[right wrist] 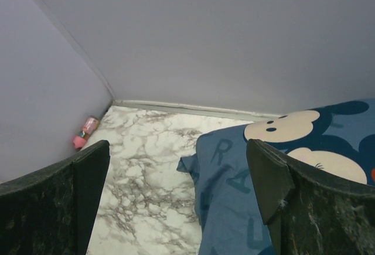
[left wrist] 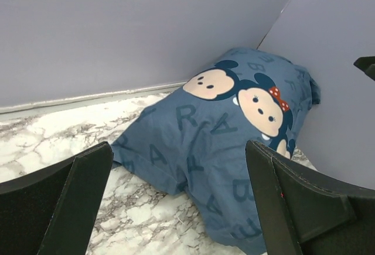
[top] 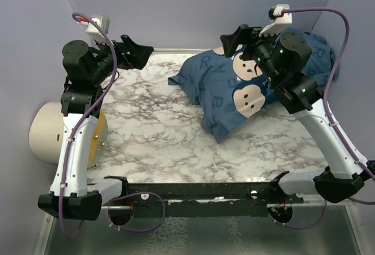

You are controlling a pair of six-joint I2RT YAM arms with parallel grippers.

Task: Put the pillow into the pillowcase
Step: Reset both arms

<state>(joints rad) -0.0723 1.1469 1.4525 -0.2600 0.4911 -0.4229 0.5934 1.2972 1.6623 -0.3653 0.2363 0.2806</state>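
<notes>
The plump pillowcase (top: 246, 91) lies in the table's (top: 158, 132) far right corner, the pillow probably inside it, so the left gripper (top: 137, 53) and right gripper (top: 239, 39), both spread and empty, should pull back without snagging fabric.

We see the pillowcase (left wrist: 199, 143) as soft matt cloth, lightly creased. The desk (top: 158, 126) has a smooth, marble-patterned top with a faint sheen. The left pincer (left wrist: 179, 152) looks like matt black plastic; the right pincer (right wrist: 179, 149) shows a finer, speckled grain. The walls (left wrist: 117, 32) are smooth and matt. The cables (top: 321, 10) look like smooth, slightly glossy plastic.
</notes>
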